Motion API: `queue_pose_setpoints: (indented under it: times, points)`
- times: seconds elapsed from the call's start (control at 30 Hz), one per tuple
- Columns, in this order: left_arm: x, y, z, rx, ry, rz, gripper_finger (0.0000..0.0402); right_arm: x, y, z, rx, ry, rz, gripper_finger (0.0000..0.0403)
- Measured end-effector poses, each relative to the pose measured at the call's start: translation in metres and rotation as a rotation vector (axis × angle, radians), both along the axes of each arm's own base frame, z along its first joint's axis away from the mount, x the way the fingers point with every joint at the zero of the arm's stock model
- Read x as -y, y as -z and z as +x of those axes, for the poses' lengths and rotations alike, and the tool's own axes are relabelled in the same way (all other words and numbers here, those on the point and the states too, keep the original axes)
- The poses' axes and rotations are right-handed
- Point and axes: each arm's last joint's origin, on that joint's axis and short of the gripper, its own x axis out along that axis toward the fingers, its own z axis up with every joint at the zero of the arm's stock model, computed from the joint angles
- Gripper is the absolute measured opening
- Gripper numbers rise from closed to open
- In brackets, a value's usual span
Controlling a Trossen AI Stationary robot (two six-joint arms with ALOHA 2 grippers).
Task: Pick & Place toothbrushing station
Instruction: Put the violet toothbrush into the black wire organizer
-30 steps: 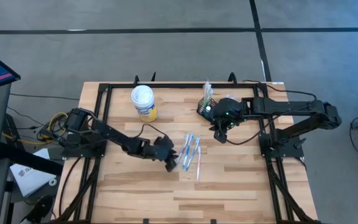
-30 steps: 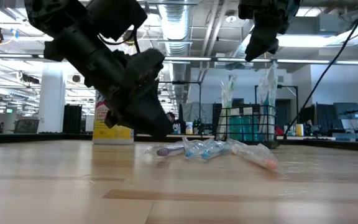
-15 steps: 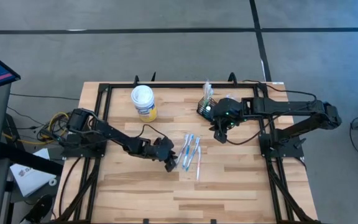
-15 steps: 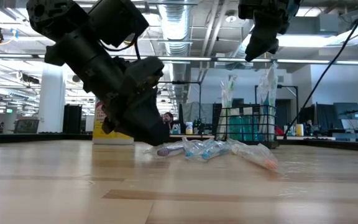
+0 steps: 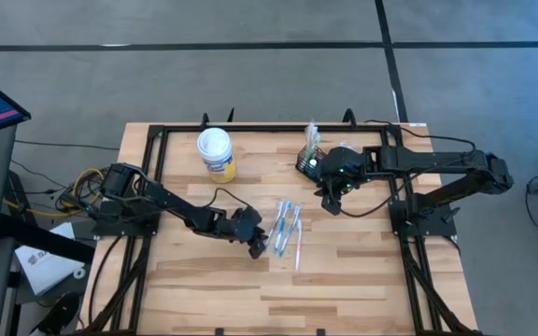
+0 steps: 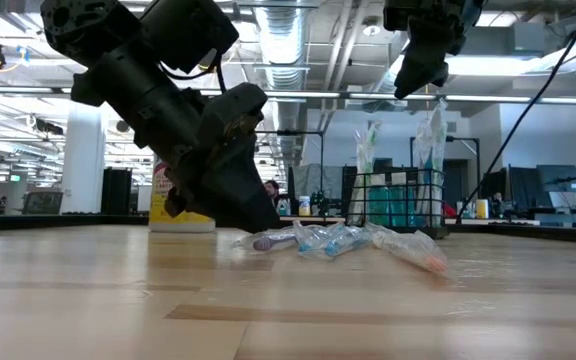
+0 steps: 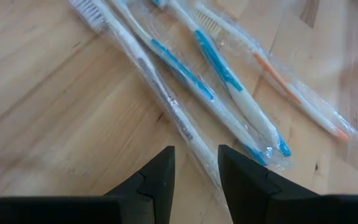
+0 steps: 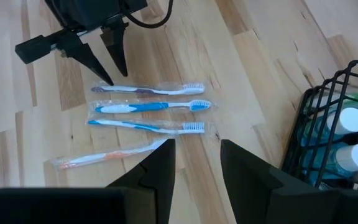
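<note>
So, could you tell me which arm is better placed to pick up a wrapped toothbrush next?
Left: the left gripper hangs open, low beside the wrapped toothbrushes. The right gripper hovers higher, near the caddy.

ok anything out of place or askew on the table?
Four wrapped toothbrushes lie loose on the table, apart from the caddy. Left gripper is low beside them, open. Nothing spilled or damaged.

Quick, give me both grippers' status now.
Left gripper: open, holding nothing, fingers straddling a wrapped toothbrush.
Right gripper: open, empty, raised near the caddy.
</note>
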Motion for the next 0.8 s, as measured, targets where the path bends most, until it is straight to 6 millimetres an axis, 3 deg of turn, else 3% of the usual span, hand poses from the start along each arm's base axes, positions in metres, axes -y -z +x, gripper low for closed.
queue_pose_setpoints:
  times: [0.33, 0.67, 0.8]
  points:
    - [0.003, 0.022, 0.01, -0.029, -0.028, -0.011, 0.0117, 0.0, 0.0, 0.0, 0.0, 0.001, 0.001, 0.0118]
    - [0.003, 0.007, 0.009, 0.006, -0.002, -0.018, 0.0117, -0.002, 0.001, 0.0, -0.007, 0.013, 0.015, 0.0118]
    - [0.001, 0.015, 0.011, 0.004, -0.02, -0.042, 0.0117, -0.004, 0.001, 0.0, -0.008, 0.005, 0.015, 0.0118]
